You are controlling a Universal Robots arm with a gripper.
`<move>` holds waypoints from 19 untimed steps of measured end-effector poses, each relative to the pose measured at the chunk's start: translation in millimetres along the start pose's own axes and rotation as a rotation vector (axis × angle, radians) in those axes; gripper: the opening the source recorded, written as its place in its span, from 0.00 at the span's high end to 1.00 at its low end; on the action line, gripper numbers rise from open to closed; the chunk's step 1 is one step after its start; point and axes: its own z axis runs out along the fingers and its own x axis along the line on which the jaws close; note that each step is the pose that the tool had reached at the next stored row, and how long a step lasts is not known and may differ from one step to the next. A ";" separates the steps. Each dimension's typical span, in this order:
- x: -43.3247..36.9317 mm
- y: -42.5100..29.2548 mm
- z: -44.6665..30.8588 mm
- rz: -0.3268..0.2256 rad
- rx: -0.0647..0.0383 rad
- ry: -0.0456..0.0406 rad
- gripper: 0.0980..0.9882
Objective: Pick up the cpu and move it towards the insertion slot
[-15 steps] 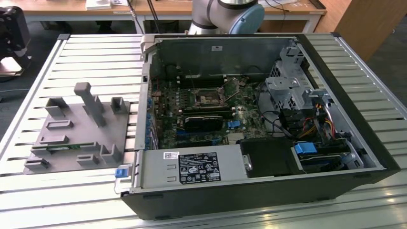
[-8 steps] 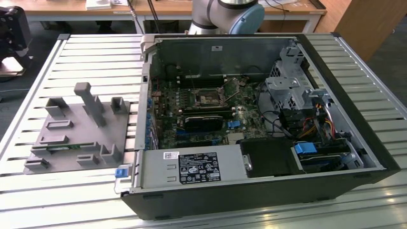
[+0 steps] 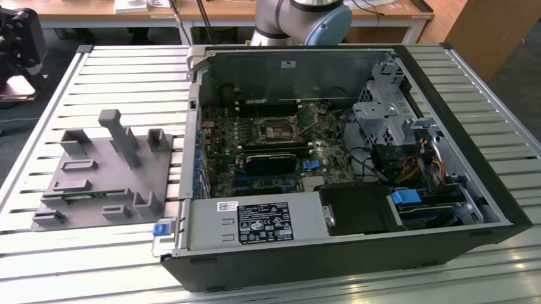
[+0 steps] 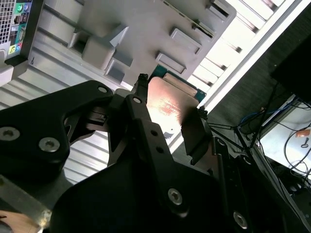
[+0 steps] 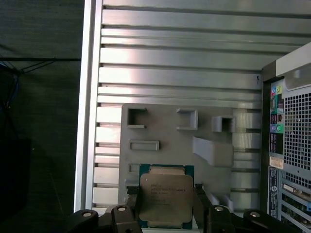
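Observation:
The cpu (image 5: pixel 166 201) is a flat square chip with a silvery metal top and a green edge. My gripper (image 5: pixel 166 190) is shut on it, with a black finger (image 5: pixel 133 206) pressed against each side. The second wrist view shows the same cpu (image 4: pixel 171 103) clamped in the gripper (image 4: pixel 167 119), well above the grey plastic fixture (image 4: pixel 146 29). In the exterior view, the insertion slot (image 3: pixel 277 130) is the square socket on the motherboard inside the open computer case (image 3: pixel 473 158).
The grey fixture (image 3: pixel 101 171) lies on the slatted metal table (image 3: pixel 127 76) at the exterior view's left, with a thin green memory strip (image 3: pixel 80 196) in it. The arm's base (image 3: pixel 305 19) stands behind the case. The table edge (image 5: pixel 90 97) borders dark floor.

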 end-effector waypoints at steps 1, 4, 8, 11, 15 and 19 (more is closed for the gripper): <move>-0.7 0.0 0.0 0.000 0.000 0.0000 0.52; -2.7 -0.1 0.0 0.000 0.000 0.0000 0.52; -5.3 -0.1 0.0 0.000 0.000 0.0001 0.52; -7.0 -0.1 0.1 0.000 0.000 -0.0001 0.52; -9.3 -0.2 0.1 0.000 0.000 0.0000 0.52; -11.6 -0.2 0.1 0.000 0.000 0.0000 0.52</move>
